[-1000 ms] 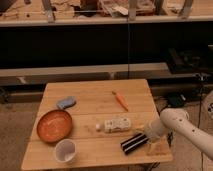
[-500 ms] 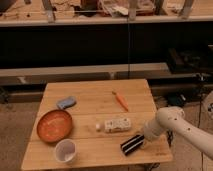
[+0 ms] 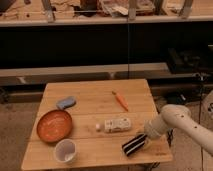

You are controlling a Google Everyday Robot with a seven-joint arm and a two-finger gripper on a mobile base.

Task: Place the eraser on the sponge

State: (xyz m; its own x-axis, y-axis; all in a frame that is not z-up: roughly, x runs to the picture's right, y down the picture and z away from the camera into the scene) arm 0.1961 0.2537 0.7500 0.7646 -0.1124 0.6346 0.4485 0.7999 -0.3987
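Observation:
The eraser (image 3: pixel 133 144), a black block with thin white stripes, lies tilted near the table's front right corner. My gripper (image 3: pixel 145 137) is at the eraser's right end, at the tip of the white arm (image 3: pixel 172 120) that reaches in from the right. The sponge (image 3: pixel 66 103), a flat grey-blue pad, lies at the left side of the table, behind the orange bowl and well apart from the eraser.
On the wooden table (image 3: pixel 95 95) are an orange bowl (image 3: pixel 54 125), a white cup (image 3: pixel 65 150) at the front left, a clear bottle (image 3: pixel 114 125) lying on its side, and a carrot (image 3: pixel 120 100). Dark shelving stands behind the table.
The arm has risen slightly, and the gripper has shut at the eraser's right end. The eraser has shifted slightly; the other objects have stayed where they were.

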